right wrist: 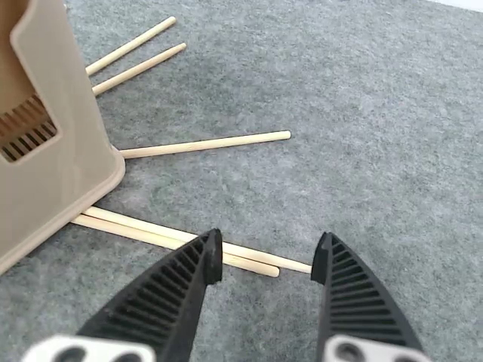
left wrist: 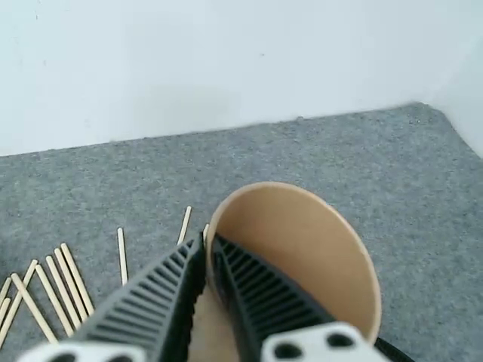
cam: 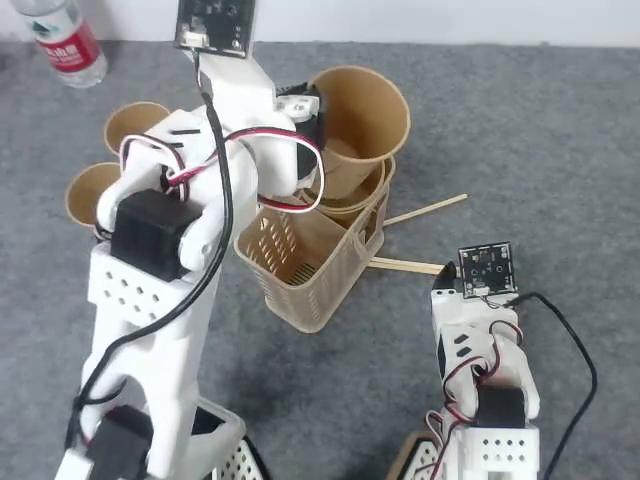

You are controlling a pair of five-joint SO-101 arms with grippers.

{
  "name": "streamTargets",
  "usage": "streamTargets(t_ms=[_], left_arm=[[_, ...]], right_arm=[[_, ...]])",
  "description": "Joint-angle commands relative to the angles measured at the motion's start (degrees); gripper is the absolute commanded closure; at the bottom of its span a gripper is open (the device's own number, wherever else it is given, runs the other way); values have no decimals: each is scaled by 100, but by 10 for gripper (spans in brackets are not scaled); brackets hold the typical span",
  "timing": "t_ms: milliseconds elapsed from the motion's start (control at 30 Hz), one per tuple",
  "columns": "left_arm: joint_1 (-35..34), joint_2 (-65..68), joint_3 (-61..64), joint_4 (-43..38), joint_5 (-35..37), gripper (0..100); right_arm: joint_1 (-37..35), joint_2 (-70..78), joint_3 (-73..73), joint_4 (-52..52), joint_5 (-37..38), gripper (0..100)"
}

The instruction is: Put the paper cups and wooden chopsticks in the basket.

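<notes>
Nearest from above: left arm (cam: 160,290) holding paper cup (cam: 365,105) over basket (cam: 300,285).

From left wrist: left gripper (left wrist: 205,245) clamped across thin rim; light, crushable, probably needs gentle squeeze.

From right wrist: right gripper (right wrist: 268,249) spread wide over stiff, light chopsticks (right wrist: 143,232) against basket; best pinched mid-length.

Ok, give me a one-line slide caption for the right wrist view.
Right end effector, open, poised above two wooden chopsticks on grey carpet beside the basket.
</notes>
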Motion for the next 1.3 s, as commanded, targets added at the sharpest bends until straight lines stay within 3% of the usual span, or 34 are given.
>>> streamTargets(t_ms=[0,767,1267], left_arm=[[35,-9,286,-316,53,989],[0,-26,2299,-1301,18,989],[-9,-18,3881,-2189,-475,988]], right_arm=[[75,-92,105,22,88,790],[75,-92,105,22,105,790],[75,-92,105,22,105,790]])
